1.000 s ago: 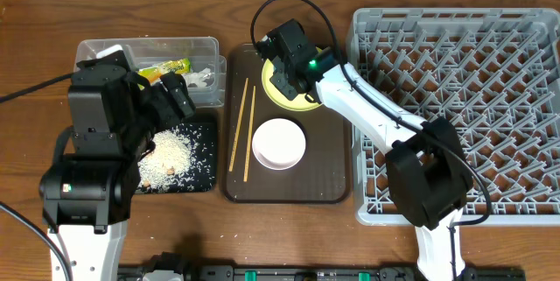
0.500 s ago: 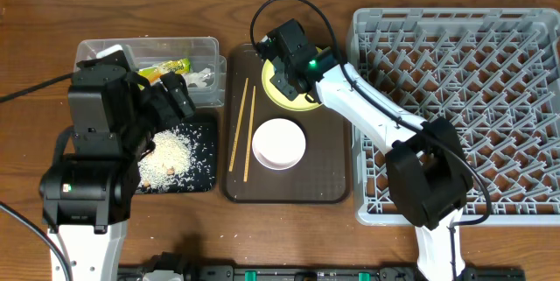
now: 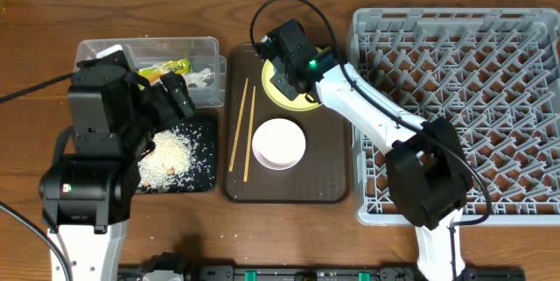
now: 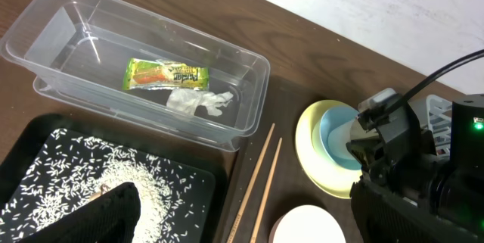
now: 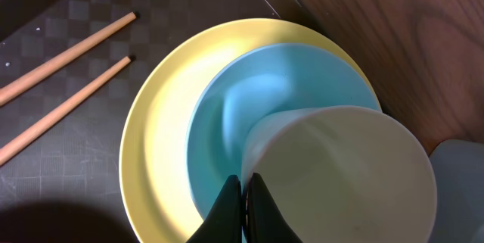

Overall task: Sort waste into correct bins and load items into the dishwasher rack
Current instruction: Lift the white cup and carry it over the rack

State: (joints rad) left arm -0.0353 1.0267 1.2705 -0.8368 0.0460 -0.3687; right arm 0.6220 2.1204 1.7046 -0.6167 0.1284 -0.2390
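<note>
My right gripper is shut on the rim of the small white cup. The cup stands in the light blue bowl, which sits on the yellow plate at the back of the brown tray. The white bowl and two chopsticks lie on the same tray. My left gripper is open and empty over the black tray, which holds the rice scraps. The wrapper and napkin lie in the clear tub.
The grey dishwasher rack stands at the right and holds nothing. The brown serving tray lies between the rack and the two bins. The right arm reaches from the front over the tray's right side.
</note>
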